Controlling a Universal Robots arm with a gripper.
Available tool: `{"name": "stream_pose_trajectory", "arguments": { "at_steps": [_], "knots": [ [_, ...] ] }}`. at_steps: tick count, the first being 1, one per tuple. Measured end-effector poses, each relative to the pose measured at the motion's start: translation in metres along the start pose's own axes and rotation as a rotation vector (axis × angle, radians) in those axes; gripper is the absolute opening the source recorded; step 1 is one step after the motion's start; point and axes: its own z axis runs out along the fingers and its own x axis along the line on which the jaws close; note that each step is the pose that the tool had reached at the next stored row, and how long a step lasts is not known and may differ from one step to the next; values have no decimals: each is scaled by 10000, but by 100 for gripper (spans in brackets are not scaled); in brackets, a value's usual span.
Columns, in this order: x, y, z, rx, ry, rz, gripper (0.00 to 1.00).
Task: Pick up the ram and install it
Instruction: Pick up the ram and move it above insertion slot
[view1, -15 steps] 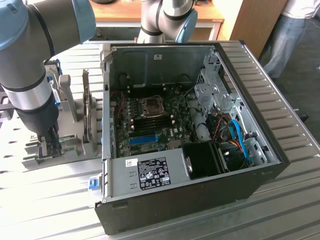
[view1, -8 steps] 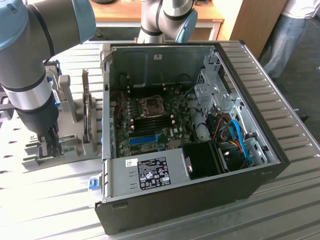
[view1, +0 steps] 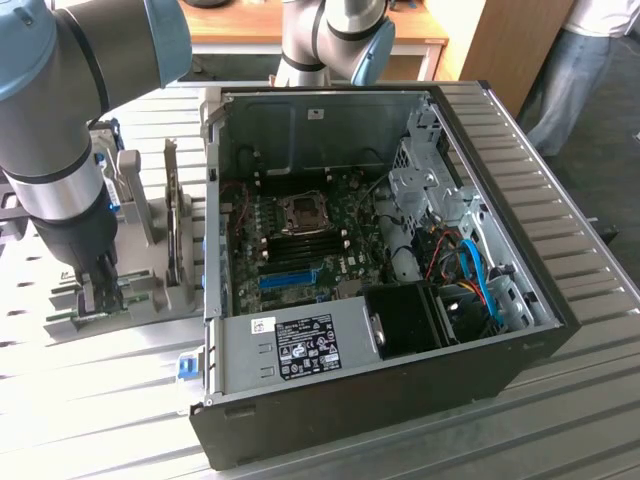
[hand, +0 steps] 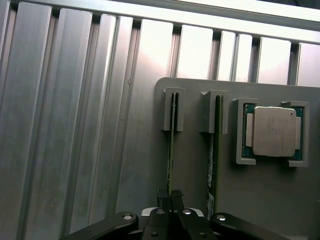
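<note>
Claw (hand: 169, 194): two black fingertips (hand: 162, 196) are pinched almost together on the thin upper edge of the ram stick, one on each face.
Ram stick (hand: 171, 150): a long, thin green board standing on edge in a grey holder (hand: 270, 195). Its far end sits in a small upright grey slot and its middle is between the claw's tips.
Second stick (hand: 212, 160): stands on edge just beside the first, parallel to it, in its own slot, apart from the claw.
Processor chip (hand: 272, 131): square and silver, lying flat in a grey frame on the same holder, on the other side of the second stick.
Table (hand: 65, 125): ribbed bare metal under the holder.
Arm (view1: 60, 130): in the exterior view it reaches down at the exterior view's left, with the claw (view1: 100, 295) low over the holder (view1: 140, 300).
Computer case (view1: 400, 400): black, lying open just beside the holder, toward the exterior view's right.
Circuit board (view1: 300, 250): inside the case, with a blue slot strip (view1: 290, 280).
Second arm (view1: 335, 40): behind the case.
Person (view1: 575, 70): stands at the far corner, in jeans.
</note>
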Motion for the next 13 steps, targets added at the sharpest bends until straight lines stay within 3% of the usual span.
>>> {"name": "stream_pose_trajectory", "arguments": {
  "at_steps": [13],
  "knots": [
    [-1,3,-48,1,-4,82,12]
  ]
}}
